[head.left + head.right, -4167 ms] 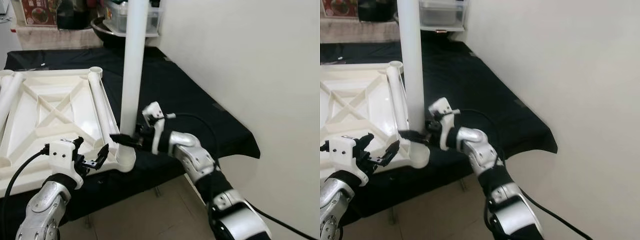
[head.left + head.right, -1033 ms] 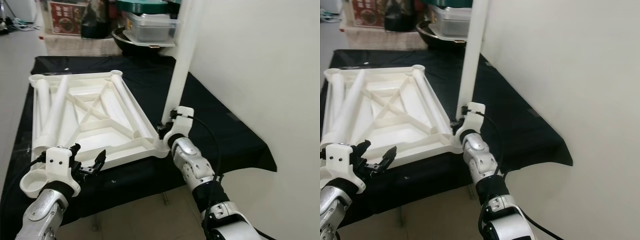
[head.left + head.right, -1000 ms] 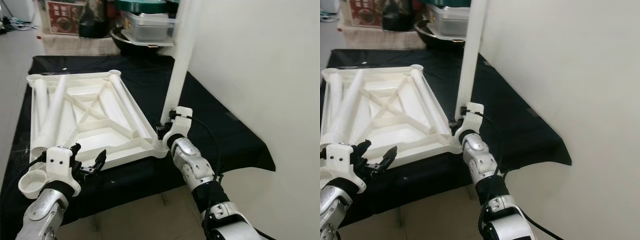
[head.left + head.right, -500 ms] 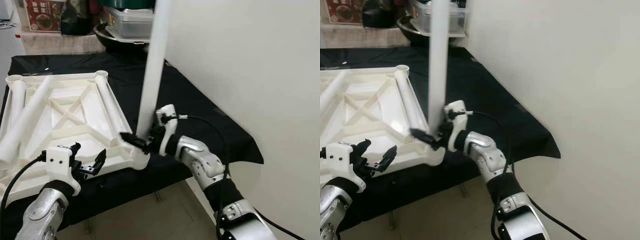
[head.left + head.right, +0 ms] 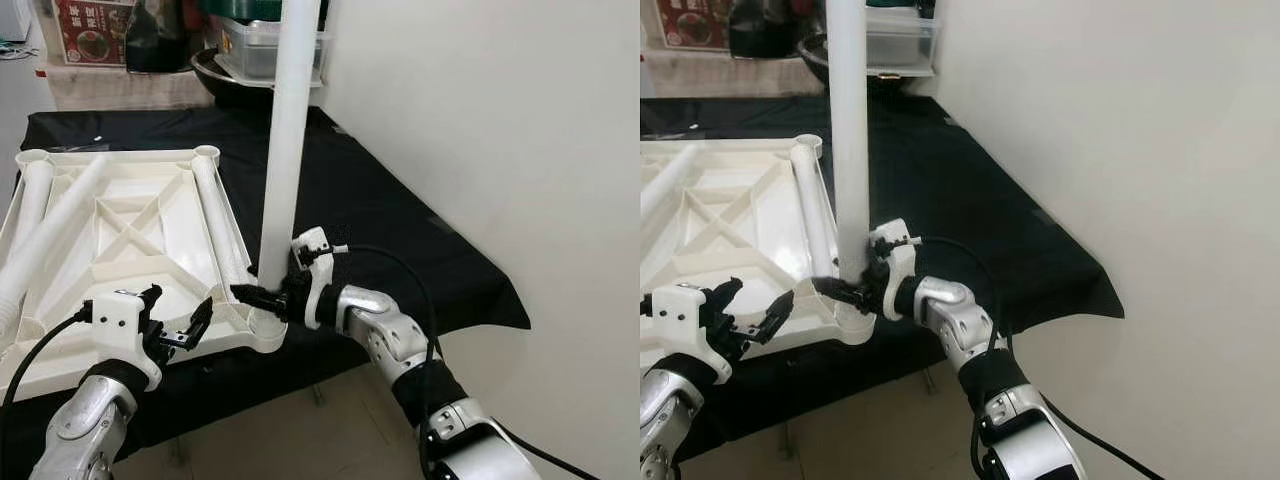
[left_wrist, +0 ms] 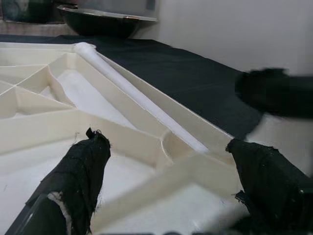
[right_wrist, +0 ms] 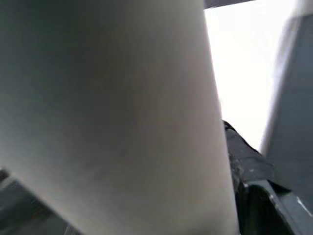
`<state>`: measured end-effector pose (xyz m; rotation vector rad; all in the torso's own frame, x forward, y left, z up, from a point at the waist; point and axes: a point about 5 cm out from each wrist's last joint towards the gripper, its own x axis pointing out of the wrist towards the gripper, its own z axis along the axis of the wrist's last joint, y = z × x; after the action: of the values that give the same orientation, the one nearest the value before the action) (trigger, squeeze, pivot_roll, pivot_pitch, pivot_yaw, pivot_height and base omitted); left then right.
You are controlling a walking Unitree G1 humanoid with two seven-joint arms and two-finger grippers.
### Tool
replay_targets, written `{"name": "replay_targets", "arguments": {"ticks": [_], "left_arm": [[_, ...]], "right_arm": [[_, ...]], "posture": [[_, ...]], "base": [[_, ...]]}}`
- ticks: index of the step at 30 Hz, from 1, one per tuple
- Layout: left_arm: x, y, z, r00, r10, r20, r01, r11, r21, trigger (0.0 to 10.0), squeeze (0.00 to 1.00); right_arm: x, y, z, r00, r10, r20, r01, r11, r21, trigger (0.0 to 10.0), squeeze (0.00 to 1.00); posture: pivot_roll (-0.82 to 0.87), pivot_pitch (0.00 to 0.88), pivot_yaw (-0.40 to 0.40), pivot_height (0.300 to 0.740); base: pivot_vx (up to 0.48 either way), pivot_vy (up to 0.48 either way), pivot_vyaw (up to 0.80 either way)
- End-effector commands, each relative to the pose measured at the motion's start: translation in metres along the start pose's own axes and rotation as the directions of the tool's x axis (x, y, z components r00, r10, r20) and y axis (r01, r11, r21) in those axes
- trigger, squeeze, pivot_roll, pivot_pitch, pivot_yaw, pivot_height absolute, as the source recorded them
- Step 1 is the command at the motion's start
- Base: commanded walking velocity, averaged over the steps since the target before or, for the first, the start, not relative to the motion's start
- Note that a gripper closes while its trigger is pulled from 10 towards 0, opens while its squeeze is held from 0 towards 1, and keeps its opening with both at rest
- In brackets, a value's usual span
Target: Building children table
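A white children's table top (image 5: 130,230) lies upside down on a black-covered table (image 5: 380,210). A long white table leg (image 5: 285,150) stands nearly upright with its foot in the near right corner socket (image 5: 268,330). My right gripper (image 5: 255,294) is shut on the leg just above that socket; in the right wrist view the leg (image 7: 107,112) is very close. My left gripper (image 5: 180,325) hovers open at the top's near edge, left of the socket, holding nothing. In the left wrist view its fingers (image 6: 80,166) stand wide apart before the ribbed underside (image 6: 98,98).
Two loose white legs (image 5: 55,235) lie on the table top at its left side. A dark bowl (image 5: 235,75) and a plastic box stand at the back. A white wall (image 5: 480,120) runs close along the right. Tiled floor (image 5: 300,440) lies below the table's front edge.
The camera has swung, so the whole scene has shifted. The leg is still nearly upright, with its foot lower at the corner socket. The left gripper has stayed open.
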<state>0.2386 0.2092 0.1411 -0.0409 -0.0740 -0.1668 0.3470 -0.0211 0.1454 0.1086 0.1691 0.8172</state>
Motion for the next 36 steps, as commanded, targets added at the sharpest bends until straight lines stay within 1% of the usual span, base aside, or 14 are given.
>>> {"name": "replay_targets", "arguments": {"ticks": [1,3,8,9,11,12,18,19,23,29,30,32,33,36], "left_arm": [[-0.001,-0.001,-0.001,1.0,-0.011,-0.005,0.011,1.0,-0.011,10.0,0.0],[-0.001,-0.001,-0.001,1.0,-0.011,-0.004,0.011,1.0,-0.012,10.0,0.0],[-0.001,-0.001,-0.001,1.0,-0.014,-0.004,0.014,1.0,-0.012,10.0,0.0],[0.0,-0.001,-0.001,1.0,-0.015,-0.005,0.015,1.0,-0.012,10.0,0.0],[0.0,-0.001,-0.001,1.0,-0.016,-0.005,0.016,1.0,-0.012,10.0,0.0],[0.0,-0.002,-0.001,1.0,-0.016,-0.004,0.015,1.0,-0.013,10.0,0.0],[0.0,-0.002,-0.001,1.0,-0.012,-0.002,0.012,1.0,-0.015,10.0,0.0],[0.0,-0.002,-0.001,1.0,-0.012,-0.002,0.012,1.0,-0.016,10.0,0.0],[0.001,-0.003,-0.001,1.0,-0.018,-0.001,0.018,1.0,-0.018,10.0,0.0],[0.002,-0.003,-0.002,1.0,-0.016,0.0,0.016,1.0,-0.019,10.0,0.0],[0.001,-0.003,-0.002,1.0,-0.014,0.001,0.014,1.0,-0.019,10.0,0.0],[0.001,-0.004,-0.002,1.0,-0.013,0.001,0.013,1.0,-0.019,10.0,0.0],[0.001,-0.004,-0.002,1.0,-0.012,0.001,0.012,1.0,-0.019,10.0,0.0],[0.0,-0.004,-0.002,1.0,-0.012,0.0,0.012,1.0,-0.02,10.0,0.0]], "right_arm": [[-0.012,-0.031,-0.015,0.956,-0.279,-0.093,0.281,0.959,0.018,0.0,0.0],[-0.025,-0.046,-0.026,0.811,-0.57,-0.133,0.574,0.819,-0.008,0.0,0.0],[-0.028,-0.039,-0.026,0.786,-0.608,-0.113,0.604,0.794,-0.069,0.0,0.0],[-0.024,-0.034,-0.026,0.808,-0.572,-0.14,0.567,0.82,-0.077,10.0,0.0],[-0.02,-0.031,-0.023,0.834,-0.535,-0.133,0.533,0.845,-0.053,10.0,0.0],[-0.017,-0.029,-0.017,0.867,-0.487,-0.104,0.491,0.871,0.016,10.0,1.0],[-0.005,-0.005,0.009,0.988,-0.149,0.027,0.145,0.983,0.116,10.0,1.0],[-0.005,0.002,0.016,0.997,-0.019,0.07,0.012,0.994,0.107,10.0,0.0],[-0.019,0.02,0.021,0.934,0.349,0.074,-0.346,0.937,-0.045,10.0,0.0],[-0.023,0.031,0.013,0.892,0.451,0.029,-0.447,0.889,-0.097,10.0,0.0],[-0.021,0.034,0.011,0.888,0.458,0.027,-0.454,0.885,-0.102,5.1,0.0],[-0.021,0.036,0.009,0.888,0.459,0.029,-0.454,0.885,-0.102,5.1,0.0],[-0.019,0.037,0.007,0.893,0.449,0.03,-0.444,0.89,-0.104,0.0,0.0],[-0.015,0.034,0.004,0.919,0.394,0.024,-0.39,0.916,-0.09,0.0,0.0]], "posture": [[0.19,0.0,-0.153,0.74],[0.19,0.0,-0.15,0.74],[0.19,0.0,-0.146,0.74],[0.18,0.0,-0.145,0.74],[0.18,0.0,-0.144,0.74],[0.19,0.0,-0.15,0.74],[0.18,0.0,-0.151,0.74],[0.18,0.0,-0.15,0.74],[0.19,0.0,-0.155,0.74],[0.2,0.0,-0.165,0.74],[0.2,0.0,-0.169,0.74],[0.2,0.0,-0.169,0.74],[0.2,0.0,-0.169,0.74],[0.2,0.0,-0.168,0.74]], "base": [[0.0,0.0,0.0],[0.0,0.0,0.0],[0.0,0.0,0.0],[0.0,0.0,0.0],[0.0,0.0,0.0],[0.0,0.0,0.0],[0.0,0.0,0.0],[0.0,0.0,0.0],[0.0,0.0,0.0],[0.0,0.0,0.0],[0.0,0.0,0.0],[0.0,0.0,0.0],[0.0,0.0,0.0],[0.0,0.0,0.0]]}}
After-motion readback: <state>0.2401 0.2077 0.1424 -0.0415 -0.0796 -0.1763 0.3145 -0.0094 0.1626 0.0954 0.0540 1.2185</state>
